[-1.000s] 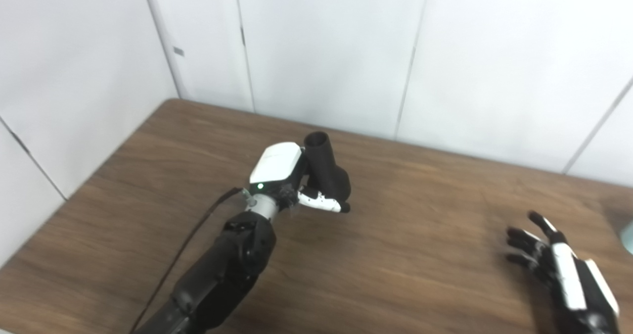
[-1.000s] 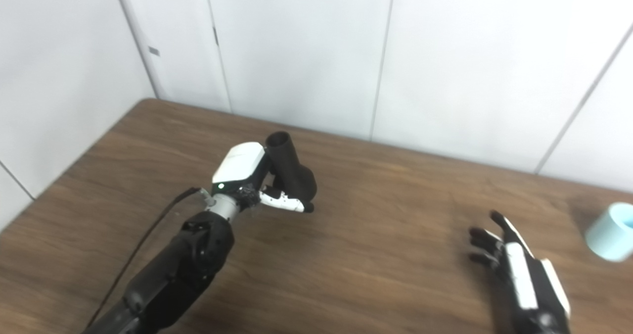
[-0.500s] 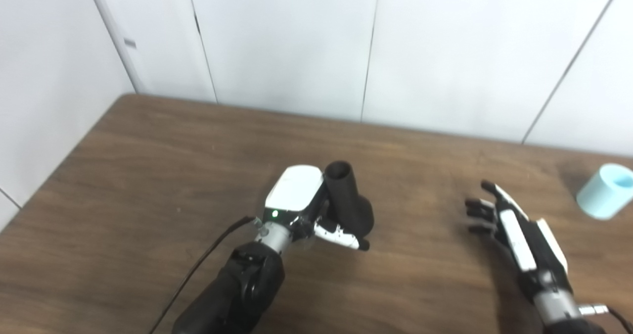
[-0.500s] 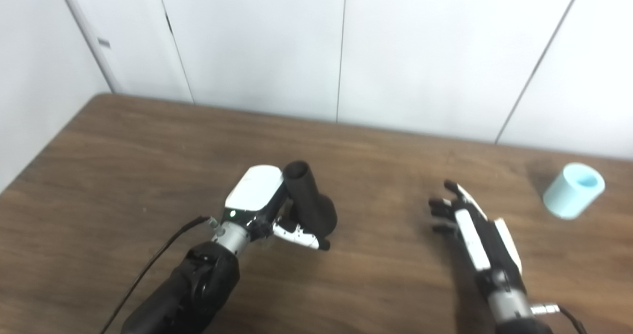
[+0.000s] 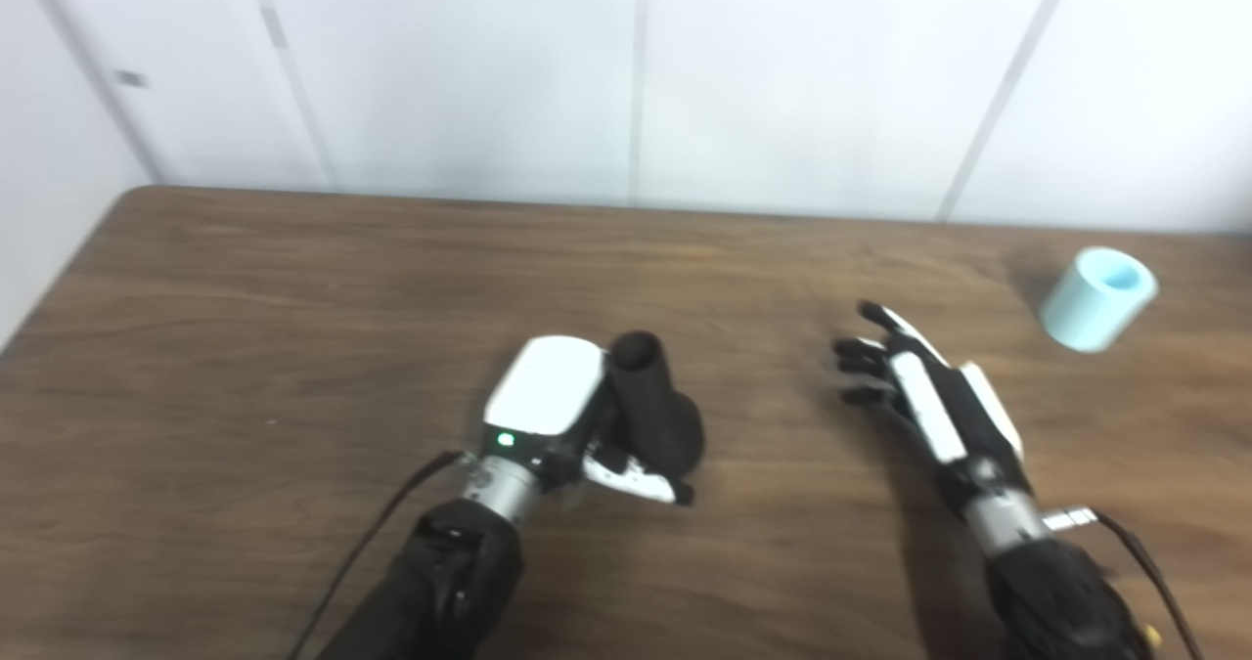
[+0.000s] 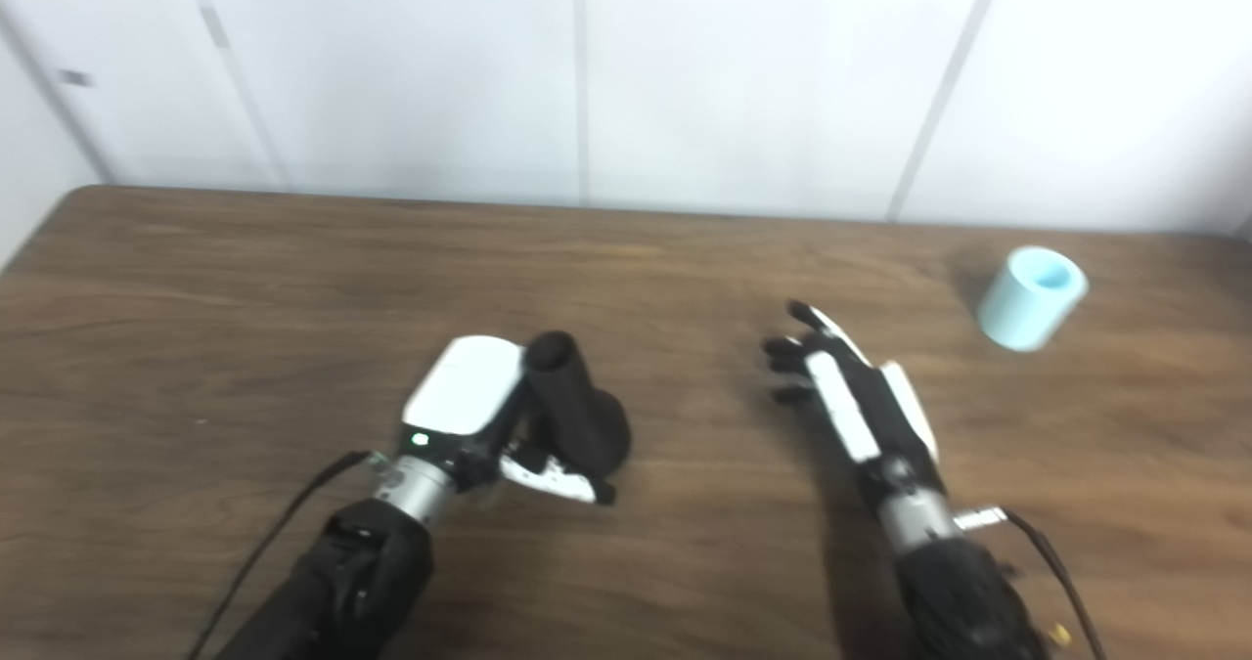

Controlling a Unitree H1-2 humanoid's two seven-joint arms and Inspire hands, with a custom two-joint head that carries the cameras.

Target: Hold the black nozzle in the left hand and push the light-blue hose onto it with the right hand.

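My left hand (image 5: 572,425) is shut on the black nozzle (image 5: 653,414) and holds it above the brown table (image 5: 293,288), its narrow open end pointing up and away; both show in the right eye view, hand (image 6: 489,416) and nozzle (image 6: 577,416). The light-blue hose piece (image 5: 1097,298), a short open cylinder, lies on the table at the far right, also in the right eye view (image 6: 1032,298). My right hand (image 5: 924,391) is open and empty, fingers spread, above the table well left of the hose piece.
White wall panels (image 5: 636,73) stand right behind the table's far edge. A black cable (image 5: 362,552) runs along my left forearm. The table's left corner (image 5: 127,200) is near the wall.
The camera has swung right, shifting the whole picture left. My right hand has stayed about where it was over the table, still open. My left hand keeps its hold on the nozzle.
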